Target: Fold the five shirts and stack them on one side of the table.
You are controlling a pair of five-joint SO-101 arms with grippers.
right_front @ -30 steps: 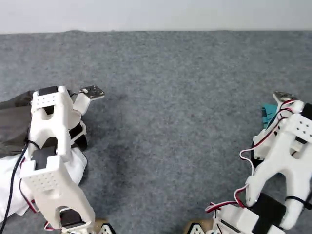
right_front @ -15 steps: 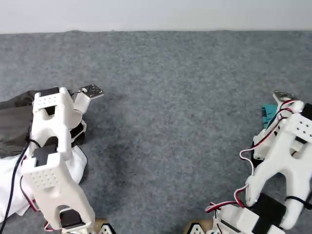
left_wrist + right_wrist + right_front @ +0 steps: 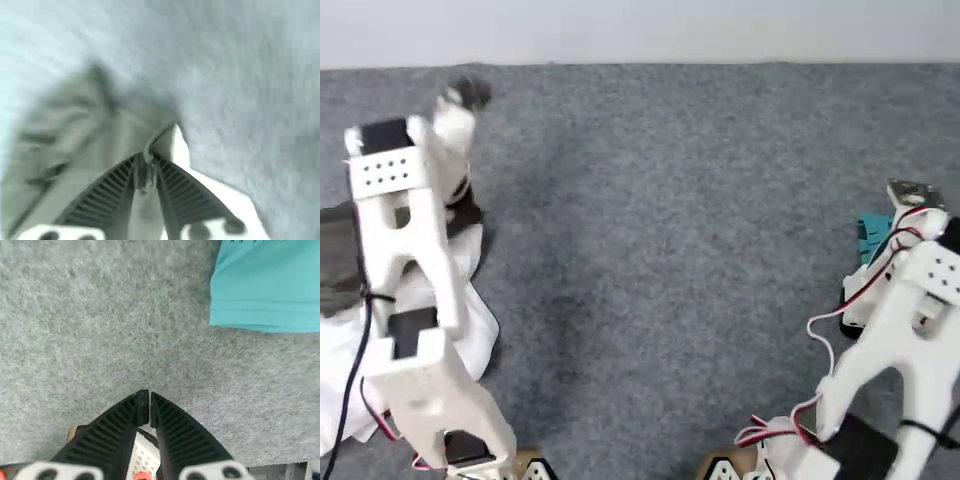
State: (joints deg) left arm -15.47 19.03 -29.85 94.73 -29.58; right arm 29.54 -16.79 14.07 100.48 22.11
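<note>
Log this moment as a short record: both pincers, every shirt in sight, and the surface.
left pincer: shut on a fold of the dark shirt, raised off the table
right pincer: shut, holding nothing, above the grey mat
dark shirt: at the table's left edge, beside the white shirt
teal shirt: flat on the mat, apart from the right pincer

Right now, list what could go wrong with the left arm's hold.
The left gripper pinches only a thin fold of the grey shirt, so it may slip free. The grey shirt lies against the white shirt, which could drag along. The right gripper, shut near the teal shirt, offers no help.
</note>
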